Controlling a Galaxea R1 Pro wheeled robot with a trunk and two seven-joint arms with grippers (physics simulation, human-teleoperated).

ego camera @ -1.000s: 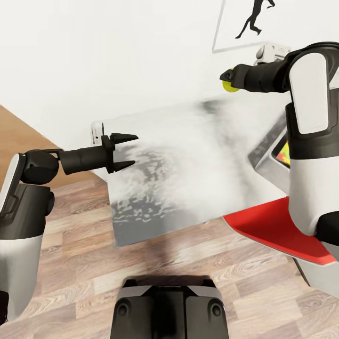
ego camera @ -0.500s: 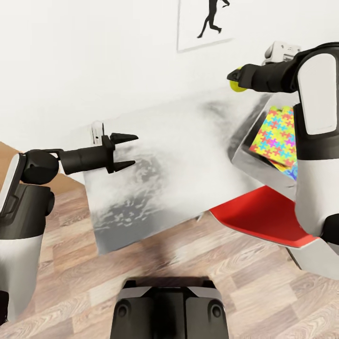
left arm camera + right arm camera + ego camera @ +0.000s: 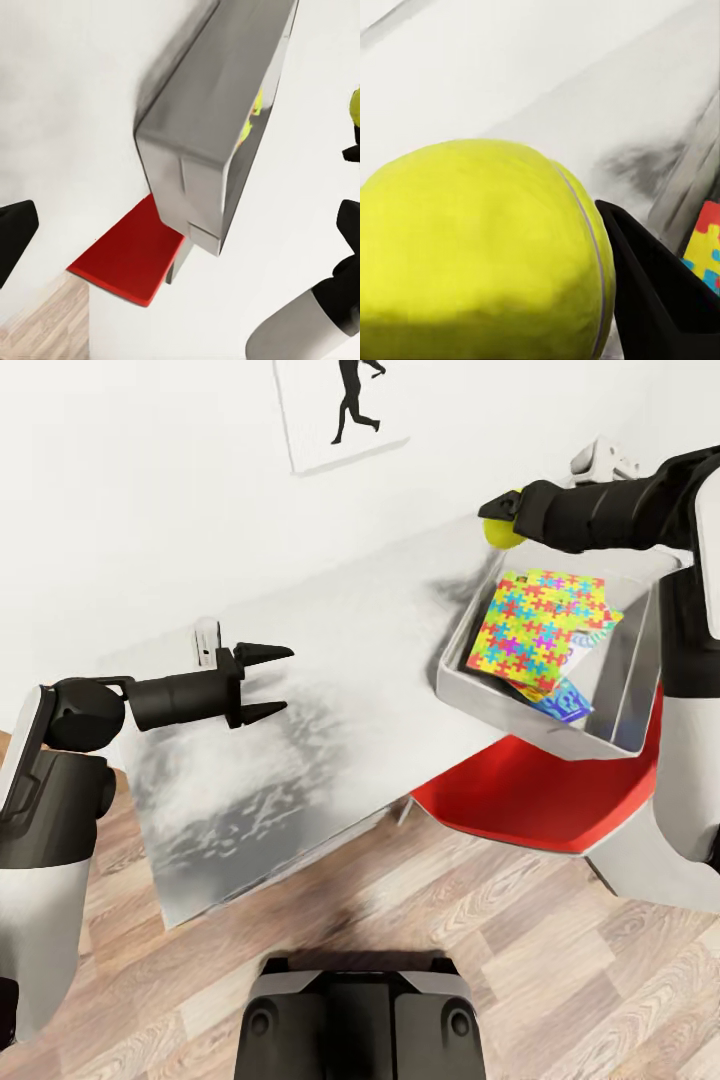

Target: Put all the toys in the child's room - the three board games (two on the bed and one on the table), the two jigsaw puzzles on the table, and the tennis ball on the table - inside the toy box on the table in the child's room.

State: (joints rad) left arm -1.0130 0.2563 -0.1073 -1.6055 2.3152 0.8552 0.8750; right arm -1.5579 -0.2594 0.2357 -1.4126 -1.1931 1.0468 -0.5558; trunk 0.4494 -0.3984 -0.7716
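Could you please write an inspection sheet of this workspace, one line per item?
Surface: table, pale grey-white top, bare in the middle.
Job's things: toy box on the table's right end; jigsaw puzzles lying inside it with a blue flat item beneath; tennis ball held above the box's far corner.
Clutter: nothing seen.
Grippers: right gripper shut on the tennis ball; left gripper open, fingers empty, above the table.
Cables: nothing seen.
Surroundings: red chair under the box end; wood-plank floor; white wall with a silhouette picture.
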